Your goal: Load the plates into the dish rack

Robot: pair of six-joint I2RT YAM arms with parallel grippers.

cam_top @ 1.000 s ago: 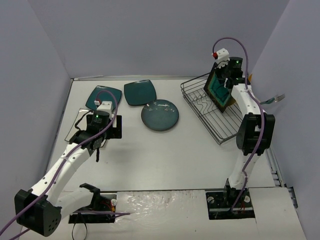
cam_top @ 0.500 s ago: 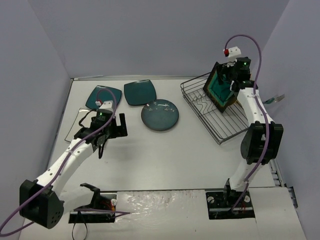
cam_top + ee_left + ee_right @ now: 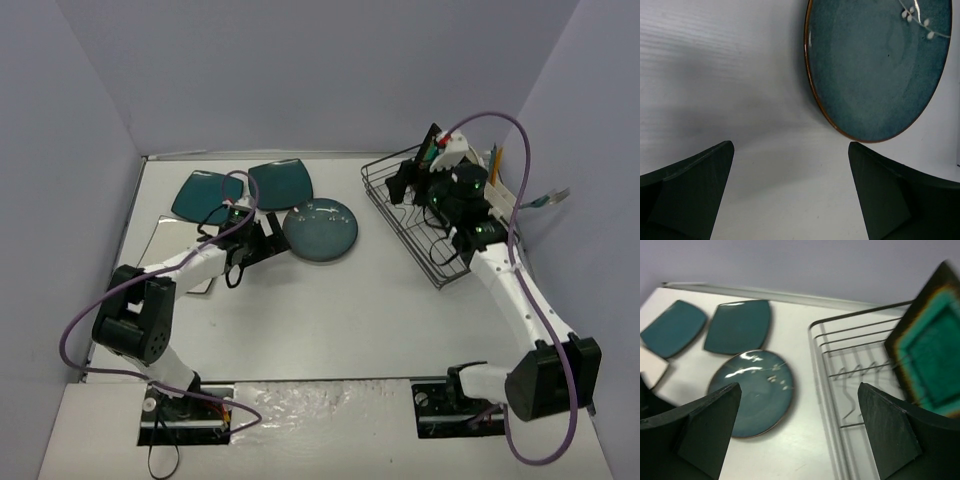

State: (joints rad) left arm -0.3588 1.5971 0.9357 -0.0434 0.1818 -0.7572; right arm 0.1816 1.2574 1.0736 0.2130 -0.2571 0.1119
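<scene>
A brown-rimmed teal square plate (image 3: pixel 930 357) stands on edge in the dish rack (image 3: pixel 855 342), leaning at its far right end. My right gripper (image 3: pixel 799 385) is open and empty, hovering over the rack's left rim (image 3: pixel 378 200) and apart from that plate. A blue-grey round plate (image 3: pixel 320 232) lies flat mid-table. My left gripper (image 3: pixel 270 238) is open and low over the table just left of it; in the left wrist view the round plate (image 3: pixel 880 65) lies ahead and to the right of the empty gap in that gripper (image 3: pixel 790 144). Two dark teal square plates (image 3: pixel 205 195) (image 3: pixel 280 185) lie behind.
A white square plate (image 3: pixel 158 240) lies at the left, partly under my left arm. A white utensil holder (image 3: pixel 497 185) hangs on the rack's right side. Grey walls close in the table at the back and on both sides.
My right gripper has opened and let go of the brown-rimmed plate, then drawn back toward the rack's left. My left arm swung right, from the white plate toward the round plate.
</scene>
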